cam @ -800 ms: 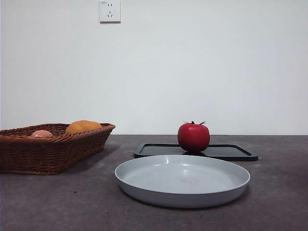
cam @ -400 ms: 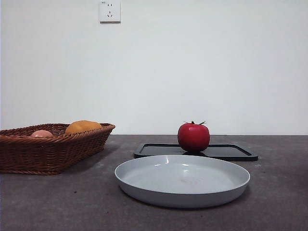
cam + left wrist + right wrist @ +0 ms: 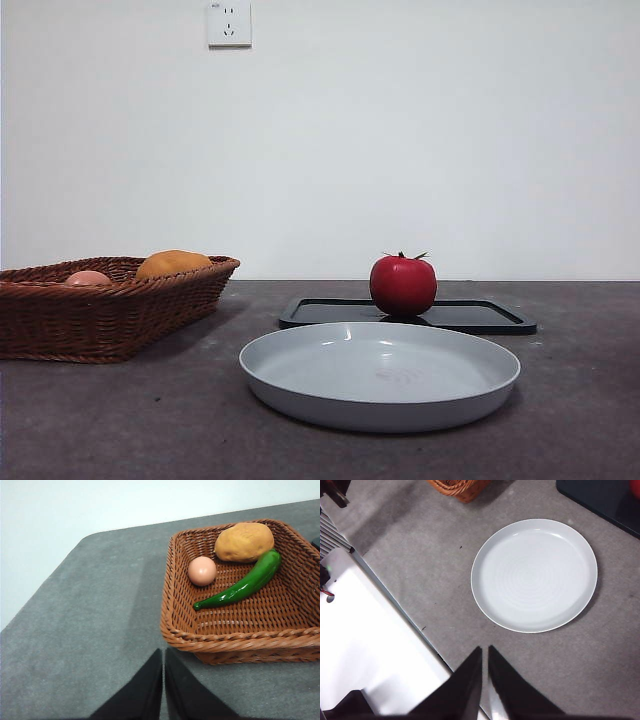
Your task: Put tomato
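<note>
The glossy red tomato (image 3: 403, 285) with a dark green stem stands on the black tray (image 3: 470, 316) behind the grey plate (image 3: 300, 375). A sliver of the tomato (image 3: 636, 487) shows at the edge of the right wrist view, on the tray (image 3: 605, 500). Neither arm shows in the front view. My left gripper (image 3: 163, 672) is shut and empty, low above the table in front of the wicker basket (image 3: 235, 641). My right gripper (image 3: 485, 667) is shut and empty, high above the table short of the plate (image 3: 490, 550).
The wicker basket (image 3: 100, 320) at the left holds an orange-yellow potato (image 3: 244, 541), a pale pinkish fruit (image 3: 202, 571) and a green pepper (image 3: 240, 586). A wall socket (image 3: 229, 23) is on the back wall. A white board (image 3: 375, 645) lies off the table's near edge.
</note>
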Available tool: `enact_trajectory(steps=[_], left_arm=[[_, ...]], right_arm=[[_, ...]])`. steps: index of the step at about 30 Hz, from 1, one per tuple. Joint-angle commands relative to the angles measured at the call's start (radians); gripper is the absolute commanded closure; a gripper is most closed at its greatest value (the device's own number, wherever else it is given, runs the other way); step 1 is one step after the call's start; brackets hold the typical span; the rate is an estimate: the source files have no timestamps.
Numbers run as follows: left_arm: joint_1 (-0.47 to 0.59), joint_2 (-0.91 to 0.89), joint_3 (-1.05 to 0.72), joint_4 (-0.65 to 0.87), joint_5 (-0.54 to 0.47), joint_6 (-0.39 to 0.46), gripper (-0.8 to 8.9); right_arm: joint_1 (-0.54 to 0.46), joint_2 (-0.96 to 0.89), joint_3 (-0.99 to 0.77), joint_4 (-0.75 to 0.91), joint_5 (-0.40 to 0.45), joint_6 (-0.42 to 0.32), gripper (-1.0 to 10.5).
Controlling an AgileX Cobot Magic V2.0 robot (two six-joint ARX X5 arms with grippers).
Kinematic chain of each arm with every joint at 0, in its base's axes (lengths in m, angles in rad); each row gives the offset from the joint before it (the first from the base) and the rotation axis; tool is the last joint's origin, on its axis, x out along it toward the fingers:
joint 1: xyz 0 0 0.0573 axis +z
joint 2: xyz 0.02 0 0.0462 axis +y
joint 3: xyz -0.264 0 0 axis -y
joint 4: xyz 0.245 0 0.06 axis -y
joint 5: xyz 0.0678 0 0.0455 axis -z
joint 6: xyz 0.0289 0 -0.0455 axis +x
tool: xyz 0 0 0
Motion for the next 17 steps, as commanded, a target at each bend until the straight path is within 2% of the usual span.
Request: enact_trajectory(steps=[1,17], left_arm=[[0.002,-0.003,-0.013,-0.028,0.000,-0.046,8.05],[0.002,-0.003,-0.013,-0.028,0.000,-0.050,8.05]], right_arm=[[0.006,0.007,0.008,0.010,-0.004,0.007,9.3],[0.006,0.007,0.008,0.010,-0.004,0.007,9.3]])
